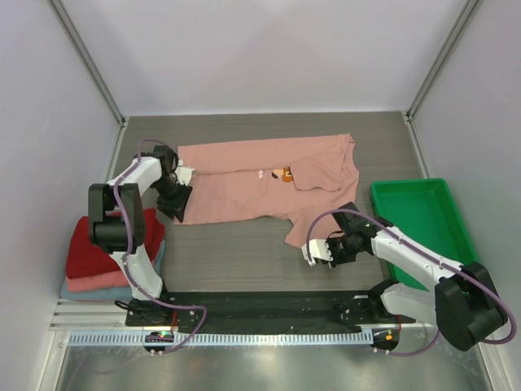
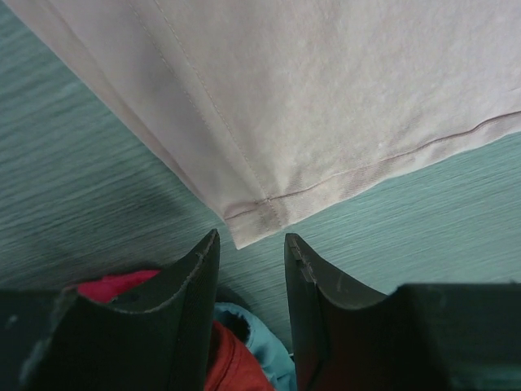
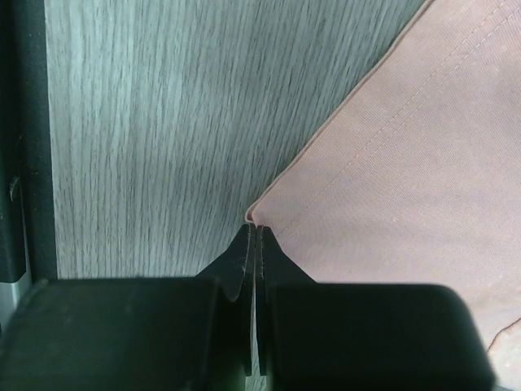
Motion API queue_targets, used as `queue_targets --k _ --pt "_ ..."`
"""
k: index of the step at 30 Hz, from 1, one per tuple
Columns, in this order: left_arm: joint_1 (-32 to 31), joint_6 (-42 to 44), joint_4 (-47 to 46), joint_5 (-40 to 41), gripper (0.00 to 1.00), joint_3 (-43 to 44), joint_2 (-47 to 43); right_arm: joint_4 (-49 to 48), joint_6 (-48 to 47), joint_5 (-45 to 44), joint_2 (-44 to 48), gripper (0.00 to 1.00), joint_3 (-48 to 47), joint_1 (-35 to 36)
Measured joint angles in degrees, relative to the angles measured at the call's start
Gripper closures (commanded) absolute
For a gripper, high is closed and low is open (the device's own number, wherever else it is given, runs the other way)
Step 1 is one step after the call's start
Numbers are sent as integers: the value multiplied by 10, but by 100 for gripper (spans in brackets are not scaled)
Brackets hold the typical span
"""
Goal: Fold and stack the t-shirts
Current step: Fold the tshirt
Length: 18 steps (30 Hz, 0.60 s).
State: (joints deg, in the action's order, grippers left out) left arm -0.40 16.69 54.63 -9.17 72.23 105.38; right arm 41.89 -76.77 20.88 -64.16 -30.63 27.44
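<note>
A dusty-pink t-shirt (image 1: pixel 260 183) with a small chest print lies spread across the middle of the table. My left gripper (image 1: pixel 181 205) is open, and the shirt's hem corner (image 2: pixel 248 224) lies just ahead of its fingertips (image 2: pixel 210 244), untouched. My right gripper (image 1: pixel 313 251) is shut, its tips pinching the pointed near corner of the shirt (image 3: pixel 269 208) low on the table. A stack of folded t-shirts (image 1: pixel 114 252), dark red over salmon-pink over light-blue, sits at the left edge. Red and blue cloth shows under my left fingers in the left wrist view (image 2: pixel 244 358).
A green plastic tray (image 1: pixel 419 224) stands at the right side of the table, just beyond my right arm. The wood-grain table (image 1: pixel 244 252) lies bare between the shirt and the arm bases. Grey walls close in the back and sides.
</note>
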Motion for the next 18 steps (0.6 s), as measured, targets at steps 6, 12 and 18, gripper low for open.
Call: queue_targets --k 6,12,18 --pt "0 -1 -5 1 62 -11 7 -2 5 -1 -4 99 0 0" --pt "0 -3 -9 3 68 -7 28 -3 7 -2 -4 99 0 0" --pt "0 -3 -11 6 93 -5 32 -8 29 -7 -3 99 0 0"
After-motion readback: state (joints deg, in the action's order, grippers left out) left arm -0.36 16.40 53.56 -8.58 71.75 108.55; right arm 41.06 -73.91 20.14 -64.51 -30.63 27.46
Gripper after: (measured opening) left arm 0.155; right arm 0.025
